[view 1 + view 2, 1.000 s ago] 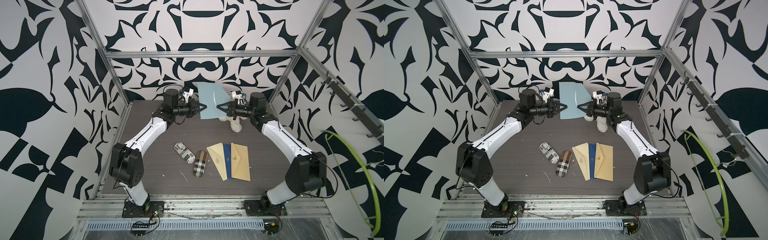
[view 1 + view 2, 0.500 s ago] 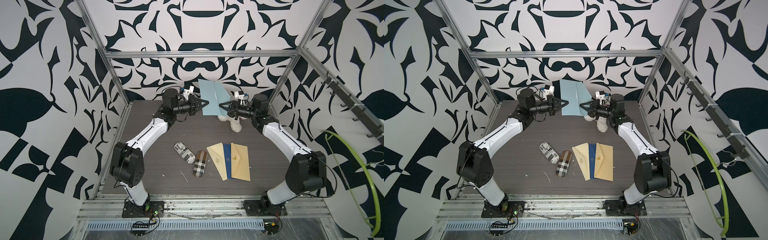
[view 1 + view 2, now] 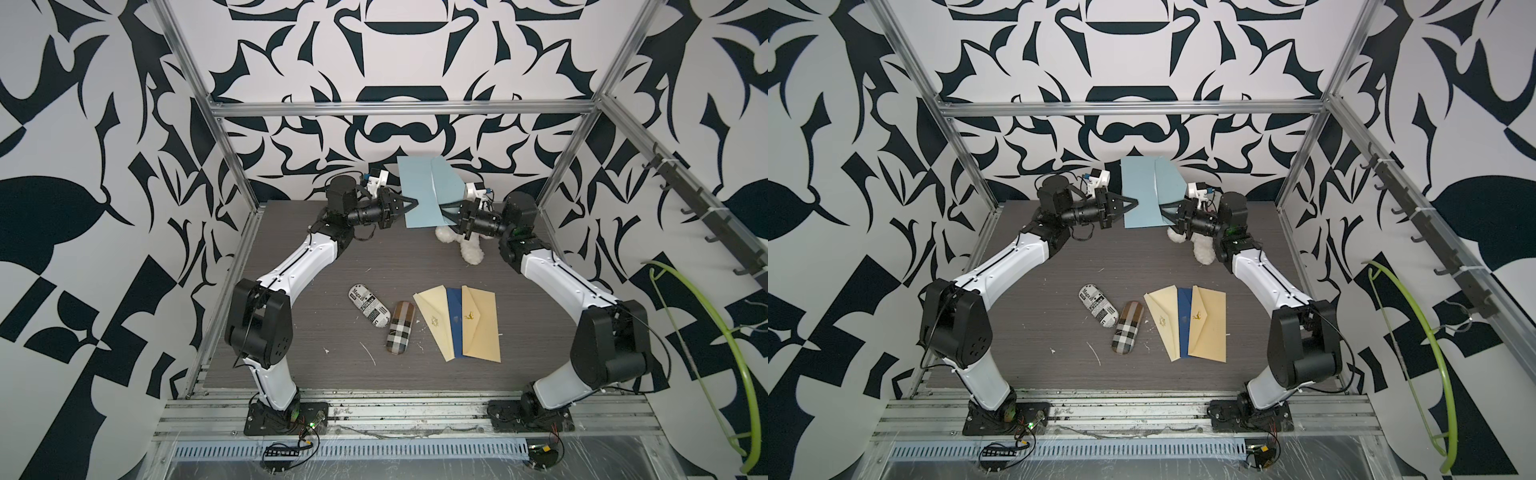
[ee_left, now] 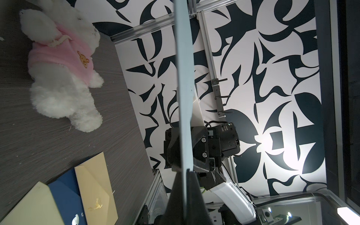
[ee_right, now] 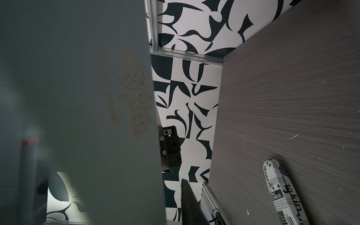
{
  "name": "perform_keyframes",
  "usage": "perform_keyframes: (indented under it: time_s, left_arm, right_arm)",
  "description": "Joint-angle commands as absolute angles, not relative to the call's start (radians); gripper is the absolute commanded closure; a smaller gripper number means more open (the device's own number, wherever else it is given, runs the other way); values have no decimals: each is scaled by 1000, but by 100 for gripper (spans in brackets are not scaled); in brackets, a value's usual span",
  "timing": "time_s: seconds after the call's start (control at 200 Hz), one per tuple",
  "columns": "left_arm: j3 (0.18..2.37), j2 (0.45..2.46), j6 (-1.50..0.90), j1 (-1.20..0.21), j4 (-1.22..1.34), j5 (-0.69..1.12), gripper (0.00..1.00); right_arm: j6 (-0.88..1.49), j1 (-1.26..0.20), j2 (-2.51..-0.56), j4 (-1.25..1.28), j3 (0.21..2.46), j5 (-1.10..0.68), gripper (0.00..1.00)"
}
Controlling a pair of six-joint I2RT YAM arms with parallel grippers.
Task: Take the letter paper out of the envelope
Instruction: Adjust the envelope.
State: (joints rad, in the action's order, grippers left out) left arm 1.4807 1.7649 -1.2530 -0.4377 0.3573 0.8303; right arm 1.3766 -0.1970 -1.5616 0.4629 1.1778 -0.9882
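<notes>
In both top views the right gripper (image 3: pixel 444 211) covers part of the plush toy (image 3: pixel 471 253) at the far right. In the right wrist view the blurred envelope (image 5: pixel 78 97) hides one gripper finger, and the newspaper-print case (image 5: pixel 280 192) runs off the edge.

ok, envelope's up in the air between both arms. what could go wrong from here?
1. The left gripper pinches only one side edge of the light blue envelope. A pull from the other side could slip or twist it free.
2. The right gripper straddles the opposite edge by the flap. It may clamp both walls and trap what's inside.
3. If dropped, the envelope would likely fall by the plush toy.
</notes>
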Motion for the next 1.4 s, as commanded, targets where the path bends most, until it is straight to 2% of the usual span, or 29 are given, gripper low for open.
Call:
perform_keyframes:
  time_s: [0.0,0.105,0.22,0.285,0.35,0.4,0.485,0.57,0.685,0.855,0.94,1.069,1.149,1.254,1.394]
  left_arm:
    - [1511,1778,-1239,-433,384,839,100]
    - [1516,1779,-1220,-433,358,843,100]
    - [1525,1779,-1182,-433,290,845,100]
    - [1541,1779,-1142,-432,220,840,74]
    - [1555,1767,-1084,-433,111,799,49]
    - [1578,1750,-1015,-432,-23,734,41]
    - [1650,1728,-885,-433,-314,556,33]
    - [1694,1701,-841,-437,-442,415,32]
    - [1762,1711,-825,-463,-486,394,33]
    - [1871,1782,-839,-522,-500,433,50]
    - [1928,1811,-837,-550,-513,432,58]
    - [2018,1851,-793,-568,-637,377,63]
    - [2050,1859,-771,-568,-717,328,70]
    - [2037,1840,-760,-568,-737,280,73]
    - [2012,1834,-761,-571,-729,277,72]
  right_arm:
    - [1399,-207,-1528,536,1177,-1020,88]
    - [1399,-207,-1529,529,1179,-1013,100]
    - [1395,-207,-1528,524,1184,-1003,100]
    - [1371,-207,-1525,503,1193,-999,100]
    - [1268,-206,-1509,381,1217,-987,100]
    - [1116,-206,-1489,198,1256,-959,100]
    - [806,-205,-1463,-164,1342,-833,100]
    - [545,-219,-1457,-421,1411,-634,100]
    - [311,-292,-1428,-488,1412,-361,100]
    - [61,-476,-1430,-477,1427,-7,100]
    - [3,-530,-1432,-445,1424,76,100]
    - [-57,-590,-1448,-442,1447,153,100]
    - [-80,-610,-1453,-442,1459,175,100]
    - [-89,-623,-1456,-445,1466,176,100]
    - [-87,-629,-1457,-454,1473,170,100]
